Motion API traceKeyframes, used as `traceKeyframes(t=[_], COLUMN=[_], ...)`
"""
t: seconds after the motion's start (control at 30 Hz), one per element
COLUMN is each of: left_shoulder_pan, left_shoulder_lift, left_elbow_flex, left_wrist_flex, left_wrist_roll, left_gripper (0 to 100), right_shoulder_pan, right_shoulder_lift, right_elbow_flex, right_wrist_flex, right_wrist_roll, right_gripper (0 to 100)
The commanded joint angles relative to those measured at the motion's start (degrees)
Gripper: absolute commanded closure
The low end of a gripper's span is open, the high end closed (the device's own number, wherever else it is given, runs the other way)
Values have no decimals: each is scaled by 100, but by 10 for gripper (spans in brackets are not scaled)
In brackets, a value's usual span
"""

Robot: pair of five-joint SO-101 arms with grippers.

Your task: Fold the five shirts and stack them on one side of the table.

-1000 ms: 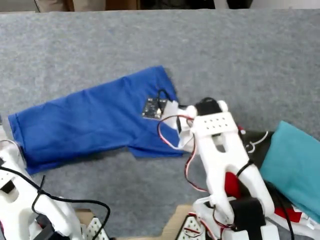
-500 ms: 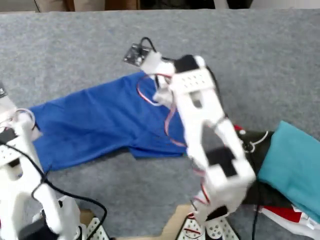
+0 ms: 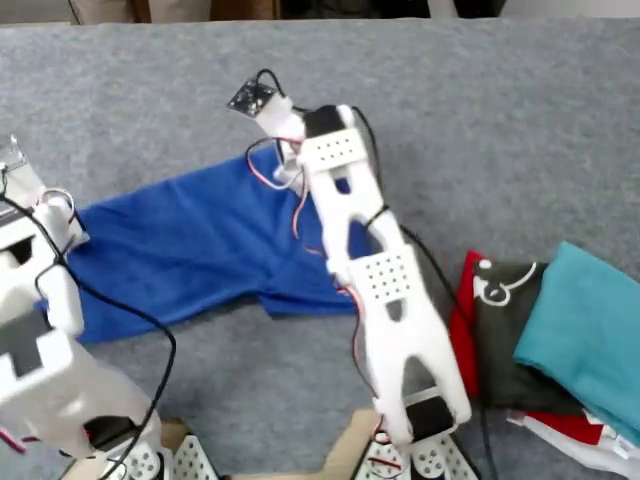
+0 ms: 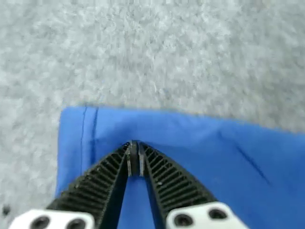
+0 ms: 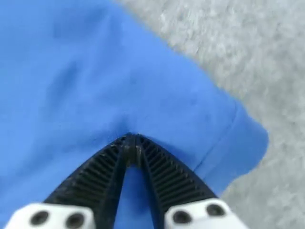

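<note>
Left tool (image 4: 133, 157) is clenched on the blue shirt (image 3: 190, 240), pinching cloth just inside a hemmed corner, with grey surface (image 3: 520, 120) past its tip. The shirt lies flat as a long band between my two tools. Right tool (image 5: 132, 143) is clamped on the blue cloth too, near the other end's corner. Well apart, beyond the right arm, there's a pile: teal shirt (image 3: 590, 320) on top, with a dark shirt (image 3: 500, 320), red shirt (image 3: 463, 320) and white shirt (image 3: 600, 455) under it. That looks like four stacked, so I judge blue is the last. It needs folding over, then goes on the pile.
</note>
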Motion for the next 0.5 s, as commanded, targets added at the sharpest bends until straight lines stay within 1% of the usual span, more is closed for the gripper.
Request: traceKeyframes(t=[0.0,0.07,0.17,0.33,0.47], left_shoulder_pan=[-79,-44,-26,-35,-35], left_shoulder_lift=[259,400,576,831,1007], left_elbow_flex=[-844,-1116,-1424,-1881,-2233], left_wrist_flex=[9,105,132,132,132], left_wrist_roll=[53,53,79,738,897], left_gripper=[981,981,981,981,981], right_shoulder_pan=[31,31,48,145,154], right_shoulder_lift=[708,927,945,901,848], right_elbow_flex=[-1393,-1833,-1763,-1763,-1798], right_wrist_flex=[-9,-97,-527,-905,-985], right_wrist_roll=[-53,-53,-53,-651,-686], right_gripper=[983,983,983,983,983])
